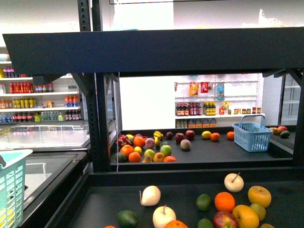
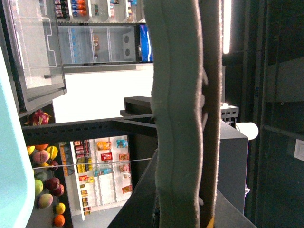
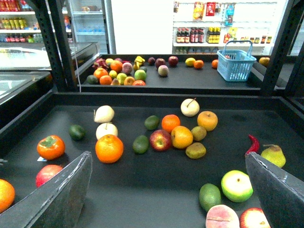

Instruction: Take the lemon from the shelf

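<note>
I count two fruit-strewn black trays on the shelf (image 1: pixel 190 166) and two baskets: blue basket (image 1: pixel 252 135) far right, teal basket (image 1: pixel 10 190) near left, with store aisles behind. What I take for the lemon (image 3: pixel 182 137) lies mid near tray. The right gripper (image 3: pixel 168 199) gapes wide, and the left gripper (image 2: pixel 202 118) is closed on the teal basket's handle.

Blue basket (image 1: pixel 252 135) w/ oranges (image 1: pixel 224 201), apples (image 1: pixel 224 220), limes (image 1: pixel 203 202) nearby; teal basket (image 1: pixel 12 187) far left.

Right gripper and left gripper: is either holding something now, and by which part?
Right gripper: open, holding nothing. Left gripper: holding the teal basket by its handle, between the fingers.
</note>
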`<act>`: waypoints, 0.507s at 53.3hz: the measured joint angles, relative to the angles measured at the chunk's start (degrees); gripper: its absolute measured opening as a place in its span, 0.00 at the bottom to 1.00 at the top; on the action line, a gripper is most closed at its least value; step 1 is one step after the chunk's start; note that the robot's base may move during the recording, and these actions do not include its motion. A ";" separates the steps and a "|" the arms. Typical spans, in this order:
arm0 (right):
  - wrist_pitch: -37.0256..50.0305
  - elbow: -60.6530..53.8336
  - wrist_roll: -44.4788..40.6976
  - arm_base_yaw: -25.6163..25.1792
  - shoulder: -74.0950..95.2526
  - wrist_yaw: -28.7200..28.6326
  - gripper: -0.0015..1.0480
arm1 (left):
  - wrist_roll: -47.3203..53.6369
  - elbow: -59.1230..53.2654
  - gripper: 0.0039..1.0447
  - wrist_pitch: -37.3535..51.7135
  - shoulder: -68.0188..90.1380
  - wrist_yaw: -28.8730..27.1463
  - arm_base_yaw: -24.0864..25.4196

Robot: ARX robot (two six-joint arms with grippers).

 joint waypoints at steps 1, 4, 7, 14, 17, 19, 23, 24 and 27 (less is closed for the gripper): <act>0.00 -0.02 0.00 0.00 0.00 0.00 0.93 | 0.00 0.00 0.08 0.00 0.02 0.04 0.02; 0.00 0.00 0.00 0.00 0.00 0.00 0.93 | 0.00 0.00 0.08 0.00 0.04 0.11 0.02; 0.00 -0.02 0.00 0.00 0.00 0.00 0.93 | 0.00 0.00 0.08 0.00 0.07 0.39 0.09; 0.00 -0.02 0.00 0.00 0.00 0.00 0.93 | 1.44 -0.02 0.23 0.02 0.57 3.78 0.94; 0.00 -0.02 0.00 0.00 0.00 0.00 0.93 | 2.27 -0.09 0.32 0.02 1.09 5.53 1.11; 0.00 0.00 0.00 0.00 0.00 0.00 0.93 | 2.67 -0.09 0.37 0.02 1.25 6.12 1.16; 0.00 0.00 0.00 0.00 0.00 0.00 0.93 | 4.90 -0.22 0.52 0.11 1.33 9.05 1.49; 0.00 -0.02 0.00 0.00 0.00 0.00 0.93 | 5.38 -0.26 0.54 0.11 1.33 9.46 1.53; 0.00 0.00 0.00 0.00 0.00 0.00 0.93 | 7.43 -0.83 0.68 0.09 1.33 10.62 1.84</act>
